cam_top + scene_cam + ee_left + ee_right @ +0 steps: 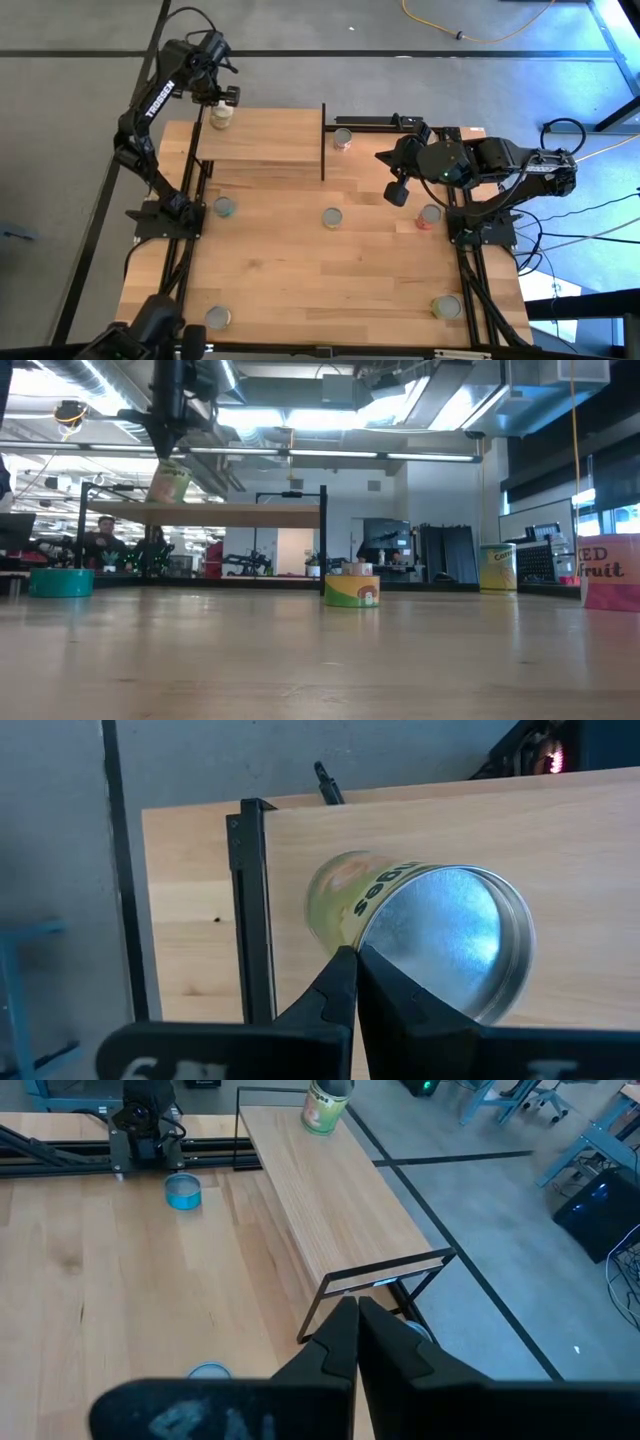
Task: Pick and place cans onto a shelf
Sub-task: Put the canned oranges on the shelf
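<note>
While the left gripper [222,98] hangs over the far left corner of the shelf [270,140], its fingers [345,990] are pressed together with nothing between them, and a can [420,925] lies just ahead of their tips, tilted, at the shelf board. That can wears a pale yellow-green label with dark lettering and shows a silvery round end. Over the table's right side, the right gripper [396,192] waits with fingers closed and empty.

pink can [612,572] cut off at low view's edge, people behind the shelf [205,514] blurred
</note>
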